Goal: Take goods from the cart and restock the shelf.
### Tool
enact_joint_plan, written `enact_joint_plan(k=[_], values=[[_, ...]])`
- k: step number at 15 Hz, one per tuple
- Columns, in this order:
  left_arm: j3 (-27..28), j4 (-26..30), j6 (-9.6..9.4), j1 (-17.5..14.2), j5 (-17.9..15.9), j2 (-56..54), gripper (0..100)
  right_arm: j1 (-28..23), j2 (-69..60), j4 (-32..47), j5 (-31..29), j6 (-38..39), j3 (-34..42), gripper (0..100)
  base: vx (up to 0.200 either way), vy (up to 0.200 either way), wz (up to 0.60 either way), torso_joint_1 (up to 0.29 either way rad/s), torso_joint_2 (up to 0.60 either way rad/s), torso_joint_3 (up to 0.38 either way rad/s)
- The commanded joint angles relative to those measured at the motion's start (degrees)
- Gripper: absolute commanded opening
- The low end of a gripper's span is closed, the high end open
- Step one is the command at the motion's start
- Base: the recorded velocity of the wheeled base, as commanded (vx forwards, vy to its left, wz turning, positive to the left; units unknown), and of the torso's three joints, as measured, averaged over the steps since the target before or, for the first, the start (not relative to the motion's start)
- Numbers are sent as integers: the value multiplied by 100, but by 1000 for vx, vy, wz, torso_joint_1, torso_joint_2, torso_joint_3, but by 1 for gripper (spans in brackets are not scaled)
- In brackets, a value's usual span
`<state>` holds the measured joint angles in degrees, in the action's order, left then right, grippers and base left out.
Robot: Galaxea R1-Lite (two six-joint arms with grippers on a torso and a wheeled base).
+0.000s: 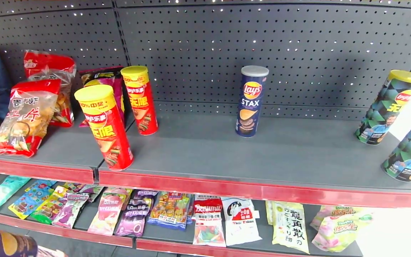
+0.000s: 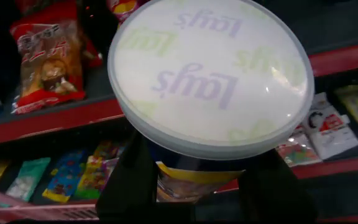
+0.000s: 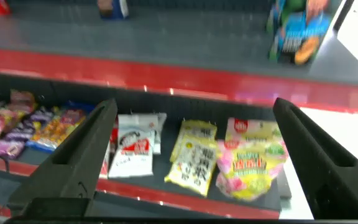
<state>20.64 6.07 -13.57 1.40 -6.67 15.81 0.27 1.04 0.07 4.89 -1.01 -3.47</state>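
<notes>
My left gripper [image 2: 197, 190] is clenched on a blue can [image 2: 210, 74], one dark finger [image 2: 129, 186] on each side below its clear lid. In the head view this held can [image 1: 2, 244] sits at the lower left corner, in front of and below the lower shelf [image 1: 266, 246], not on any board.

My right gripper [image 3: 194, 162] is spread wide and carries nothing. It hangs in front of the lower shelf, with candy packets [image 3: 194, 162] visible between its fingers [image 3: 73, 168].

On the top shelf [image 1: 298, 153] I count five upright cans:
- Two are red cans with yellow lids, one [image 1: 105, 126] near the front edge and one [image 1: 140, 100] farther back.
- A single shelved can [image 1: 250, 101] in blue stands alone in the middle, well apart from the rest.
- Two green cans sit at the right end, one [image 1: 387, 107] at the back and one [image 1: 410, 150] nearer the front, cut by the frame edge.

To the left of the red cans I count four bags, with a dark blue one at the far left edge. Two are red bags, one [image 1: 23, 117] in front of the other [image 1: 50, 82]. A purple bag [image 1: 102, 76] leans behind the red cans.

On the lower shelf the packets [image 1: 207, 221] stand leaning back in a row. I make out at least a dozen, but they overlap too much for an exact tally.
</notes>
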Motion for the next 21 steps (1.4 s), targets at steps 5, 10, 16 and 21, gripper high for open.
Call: enact_joint_plan(k=[5,10,16,21], values=[[-113,70,495,185,-388,-236,0,342,4502,-297,794,-769,-3036,100,0,0,0,0,0,0],[432,-80,1418,185,-467,493,0,1713,7095,-1748,750,-470,-4021,100,0,0,0,0,0,0],[432,-71,1401,176,-326,581,0,1880,8817,-2275,1032,-435,-4988,100,0,0,0,0,0,0],[450,-80,1278,176,-335,757,0,1986,9740,-2275,1032,-444,-5822,100,0,0,0,0,0,0]])
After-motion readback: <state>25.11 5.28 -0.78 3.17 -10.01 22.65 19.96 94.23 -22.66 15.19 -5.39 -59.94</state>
